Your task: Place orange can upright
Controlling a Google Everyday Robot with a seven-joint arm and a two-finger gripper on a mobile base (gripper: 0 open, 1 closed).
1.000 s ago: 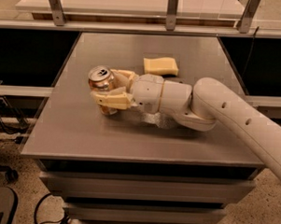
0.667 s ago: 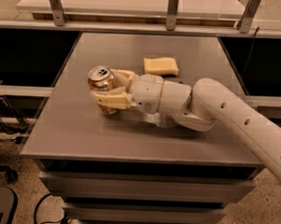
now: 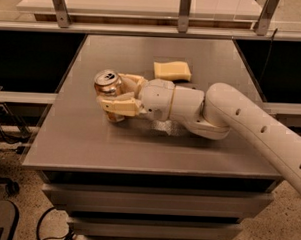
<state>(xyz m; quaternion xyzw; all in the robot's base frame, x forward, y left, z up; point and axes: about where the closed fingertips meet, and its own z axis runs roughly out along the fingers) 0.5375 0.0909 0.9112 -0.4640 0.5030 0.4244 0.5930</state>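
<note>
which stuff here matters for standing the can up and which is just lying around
For the job:
orange can, on the table
gripper, opening around the can

Just lying about:
yellow sponge, farther back on the table

orange can (image 3: 108, 81): 1 | sponge (image 3: 172, 70): 1 | gripper (image 3: 110, 90): 1, jaws opening
</note>
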